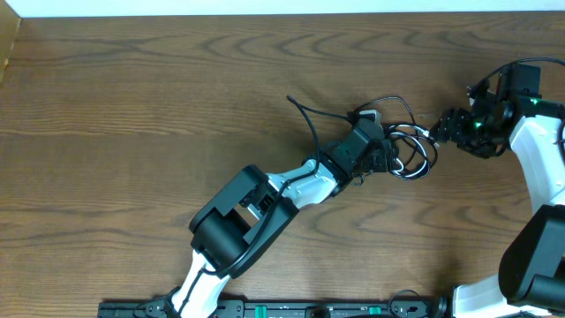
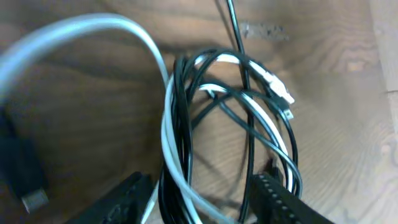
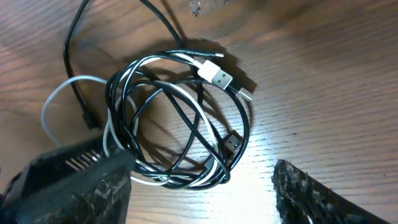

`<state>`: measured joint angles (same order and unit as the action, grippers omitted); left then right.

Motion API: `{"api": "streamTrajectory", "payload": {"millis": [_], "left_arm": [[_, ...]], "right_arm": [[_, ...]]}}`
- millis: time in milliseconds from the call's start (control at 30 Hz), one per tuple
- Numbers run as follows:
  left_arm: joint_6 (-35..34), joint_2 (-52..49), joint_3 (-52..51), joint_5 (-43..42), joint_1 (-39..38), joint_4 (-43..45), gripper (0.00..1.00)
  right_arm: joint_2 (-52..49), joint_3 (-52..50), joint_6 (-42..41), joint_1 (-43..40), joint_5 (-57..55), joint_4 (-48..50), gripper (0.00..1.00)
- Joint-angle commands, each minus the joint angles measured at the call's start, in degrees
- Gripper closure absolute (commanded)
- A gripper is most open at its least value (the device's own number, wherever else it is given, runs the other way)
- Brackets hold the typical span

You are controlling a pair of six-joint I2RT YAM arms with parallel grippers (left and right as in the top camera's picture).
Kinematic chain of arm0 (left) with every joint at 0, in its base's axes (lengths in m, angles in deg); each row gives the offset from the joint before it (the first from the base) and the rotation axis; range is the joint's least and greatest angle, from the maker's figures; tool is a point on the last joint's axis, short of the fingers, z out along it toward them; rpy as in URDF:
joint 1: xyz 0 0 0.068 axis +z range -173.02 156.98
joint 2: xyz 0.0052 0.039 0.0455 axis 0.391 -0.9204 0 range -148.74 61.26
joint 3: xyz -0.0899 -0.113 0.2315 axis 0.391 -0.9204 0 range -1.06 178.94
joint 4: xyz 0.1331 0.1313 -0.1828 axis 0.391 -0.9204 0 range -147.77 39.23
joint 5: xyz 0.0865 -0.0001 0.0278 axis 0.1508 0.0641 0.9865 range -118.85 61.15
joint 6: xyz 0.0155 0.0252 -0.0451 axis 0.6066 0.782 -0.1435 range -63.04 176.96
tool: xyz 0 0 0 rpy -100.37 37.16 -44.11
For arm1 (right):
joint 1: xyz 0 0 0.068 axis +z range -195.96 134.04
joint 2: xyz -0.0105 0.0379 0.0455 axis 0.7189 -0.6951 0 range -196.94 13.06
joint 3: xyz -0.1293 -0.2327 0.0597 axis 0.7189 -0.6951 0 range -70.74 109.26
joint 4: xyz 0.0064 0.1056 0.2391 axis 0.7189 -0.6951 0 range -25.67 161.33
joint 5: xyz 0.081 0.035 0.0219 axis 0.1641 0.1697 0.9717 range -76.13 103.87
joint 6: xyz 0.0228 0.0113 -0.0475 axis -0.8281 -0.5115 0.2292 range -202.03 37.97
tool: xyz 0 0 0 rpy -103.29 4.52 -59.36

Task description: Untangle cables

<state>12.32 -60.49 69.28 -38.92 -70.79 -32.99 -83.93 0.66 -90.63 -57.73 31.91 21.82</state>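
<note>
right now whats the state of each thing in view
black cable: looped, tangled with white cable, lying on table
white cable: looped, threaded through the black loops
left claw: open, cable strands between its jaws, unclamped
right claw: open, beside the cables, holding nothing
</note>
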Motion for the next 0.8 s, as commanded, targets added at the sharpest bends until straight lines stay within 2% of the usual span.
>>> {"api": "streamTrajectory", "payload": {"millis": [0,67,133,200,233,433,500,533,633,767], "left_arm": [[2.6,-1.2,2.3,3.5,0.2,0.8,0.49],[2.6,-1.5,2.4,3.5,0.2,0.8,0.53],[2.6,-1.5,2.4,3.5,0.2,0.8,0.64],[2.6,-1.2,2.4,3.5,0.4,0.3,0.85],[2.6,-1.0,2.4,3.5,0.6,-0.4,0.91],[4.9,1.3,2.4,-0.1,2.7,-6.0,0.93],[8.7,3.0,2.4,-6.4,3.8,-8.4,0.92],[12.0,4.8,2.4,-12.4,4.8,-10.5,0.93],[17.1,8.3,2.4,-21.6,6.6,-14.1,0.92],[20.3,13.0,2.4,-27.3,8.9,-18.6,0.93]], "right_arm": [[0.2,0.1,-0.5,1.2,0.3,-0.2,0.3],[0.2,0.1,-0.1,1.4,0.3,-0.2,0.3],[0.2,0.1,0.0,1.6,0.3,-0.3,0.3],[0.2,0.1,0.1,1.7,0.3,-0.5,0.3],[0.2,0.1,0.1,1.7,0.3,-0.5,0.3],[0.2,0.1,0.1,1.8,0.7,-0.2,0.29],[0.2,0.1,0.2,2.4,2.0,-0.2,0.28],[0.2,0.1,2.1,3.1,4.5,-0.2,0.29],[0.2,0.1,5.8,5.1,8.8,-0.2,0.32],[0.2,0.1,6.1,8.6,9.1,-0.4,0.32]]}}
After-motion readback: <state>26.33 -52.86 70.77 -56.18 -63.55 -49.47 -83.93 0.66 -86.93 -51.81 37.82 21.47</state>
